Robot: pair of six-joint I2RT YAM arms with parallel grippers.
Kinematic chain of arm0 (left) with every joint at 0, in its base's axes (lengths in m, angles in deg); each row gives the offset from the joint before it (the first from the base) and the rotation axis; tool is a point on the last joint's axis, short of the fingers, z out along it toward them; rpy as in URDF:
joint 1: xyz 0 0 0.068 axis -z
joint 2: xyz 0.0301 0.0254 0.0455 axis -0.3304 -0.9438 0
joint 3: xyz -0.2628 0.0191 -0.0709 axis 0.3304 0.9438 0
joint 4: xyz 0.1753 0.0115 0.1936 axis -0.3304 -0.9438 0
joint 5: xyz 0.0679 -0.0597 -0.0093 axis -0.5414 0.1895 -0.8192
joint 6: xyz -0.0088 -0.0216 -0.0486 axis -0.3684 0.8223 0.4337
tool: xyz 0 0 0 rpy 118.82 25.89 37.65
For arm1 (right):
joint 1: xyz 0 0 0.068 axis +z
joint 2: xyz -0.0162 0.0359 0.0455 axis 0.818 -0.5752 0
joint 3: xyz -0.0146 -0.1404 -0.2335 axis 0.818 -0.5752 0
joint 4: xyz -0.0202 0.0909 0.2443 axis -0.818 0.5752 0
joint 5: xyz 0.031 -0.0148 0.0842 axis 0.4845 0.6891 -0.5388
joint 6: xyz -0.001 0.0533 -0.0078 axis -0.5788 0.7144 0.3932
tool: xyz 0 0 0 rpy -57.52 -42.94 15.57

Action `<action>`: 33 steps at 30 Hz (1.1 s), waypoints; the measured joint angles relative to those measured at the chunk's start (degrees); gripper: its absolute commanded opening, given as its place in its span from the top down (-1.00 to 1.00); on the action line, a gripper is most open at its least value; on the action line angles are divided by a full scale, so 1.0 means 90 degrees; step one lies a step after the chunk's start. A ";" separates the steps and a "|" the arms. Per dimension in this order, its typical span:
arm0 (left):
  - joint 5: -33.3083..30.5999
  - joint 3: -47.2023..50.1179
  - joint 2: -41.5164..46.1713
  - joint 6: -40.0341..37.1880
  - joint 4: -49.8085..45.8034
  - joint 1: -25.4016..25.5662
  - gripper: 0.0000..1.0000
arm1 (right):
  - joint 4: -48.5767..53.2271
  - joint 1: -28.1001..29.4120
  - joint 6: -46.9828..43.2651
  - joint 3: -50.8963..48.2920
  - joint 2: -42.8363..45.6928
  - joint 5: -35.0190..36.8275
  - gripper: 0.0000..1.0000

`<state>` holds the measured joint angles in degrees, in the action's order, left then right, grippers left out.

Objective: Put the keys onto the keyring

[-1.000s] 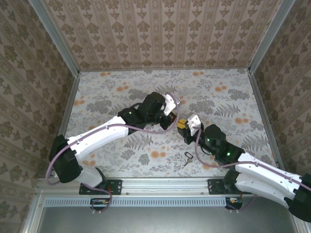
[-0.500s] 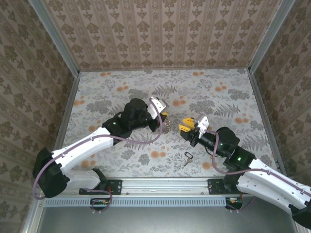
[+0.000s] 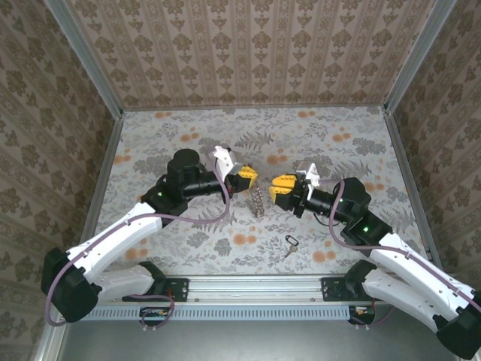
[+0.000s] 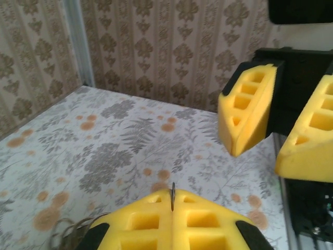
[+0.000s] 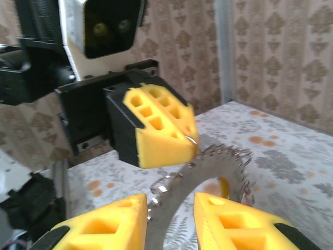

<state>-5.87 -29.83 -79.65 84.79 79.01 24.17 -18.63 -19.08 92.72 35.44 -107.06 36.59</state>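
My left gripper is held above the table, its yellow pads shut on the thin metal edge of the keyring. The keyring dangles below it, a grey floppy ring of small loops. Facing it from the right, my right gripper is open, and its pads are apart from the ring. In the right wrist view my right gripper frames the ring's lower arc without touching it. One loose key with a dark tag lies on the tablecloth near the front.
The floral tablecloth is ringed by patterned walls at the back and both sides. A metal rail runs along the near edge. Both arms reach toward the table's middle.
The two grippers have drawn apart from a close meeting. My left gripper has swung to the left and risen with the ring, which now hangs free. My right gripper has risen too.
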 measured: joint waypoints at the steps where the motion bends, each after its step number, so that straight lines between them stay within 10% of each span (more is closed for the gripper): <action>1: 0.0136 0.0000 0.0000 0.0024 0.0034 -0.0002 1.00 | -0.0032 0.0000 0.0029 0.0049 -0.0080 -0.0158 0.42; 33: 0.1642 -0.0112 -0.0311 0.0437 0.0488 -0.0092 1.00 | -0.0763 -0.0066 0.0233 0.0180 -0.0775 -0.1066 1.00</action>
<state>8.91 -30.84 -82.45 88.72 83.41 23.34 -25.49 -19.67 94.82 37.06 -114.04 27.00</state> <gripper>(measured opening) 0.054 0.062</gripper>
